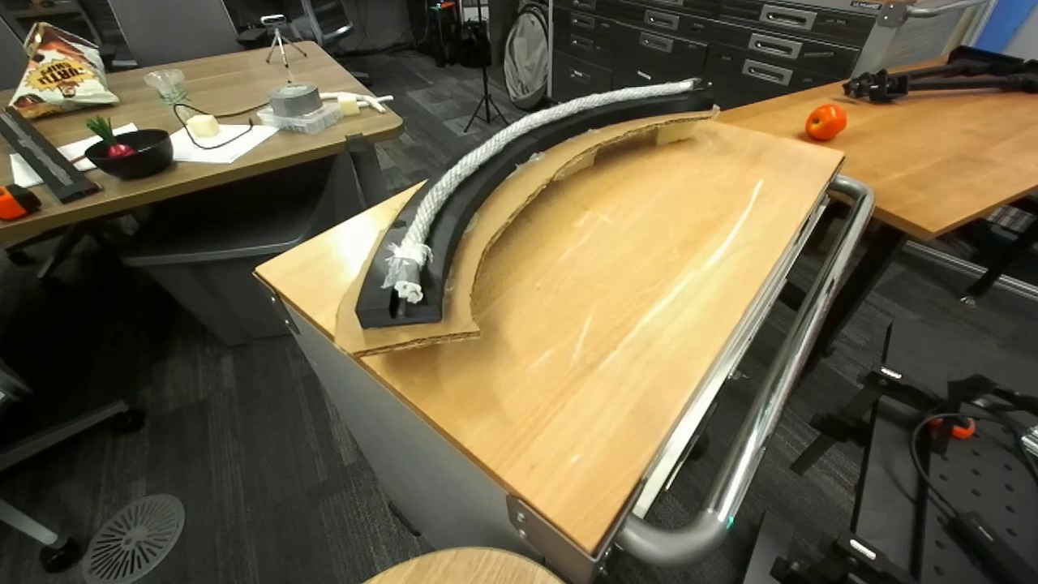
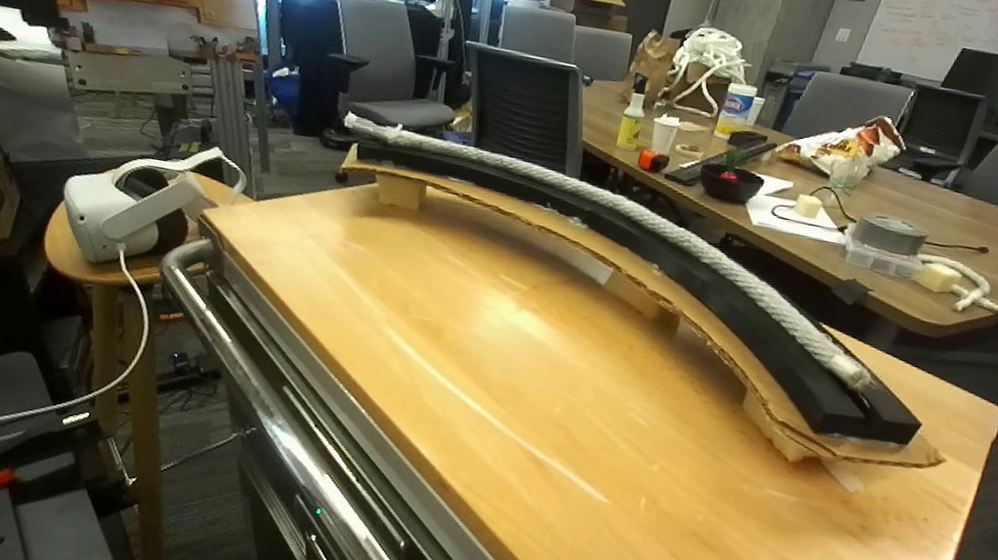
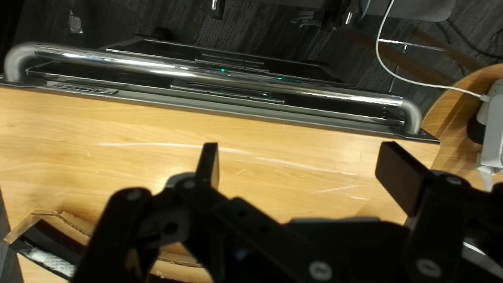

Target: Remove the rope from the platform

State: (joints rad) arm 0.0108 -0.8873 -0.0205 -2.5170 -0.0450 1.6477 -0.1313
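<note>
1. Lengthwise on the platform (image 1: 507,154), upper middle of the frame in an exterior view: rope (image 1: 489,148).
2. Between platform and surface (image 1: 632,284): cardboard (image 1: 507,193), then blocks (image 1: 684,132).
3. Along the surface's edge, right of the same frame: rail (image 1: 795,357).
4. In the wrist view, lower middle to right, over the surface: fingers (image 3: 397,177).

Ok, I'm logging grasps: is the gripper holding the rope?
No: the wrist view shows the gripper wide open, with the tabletop visible between its jaws.
</note>
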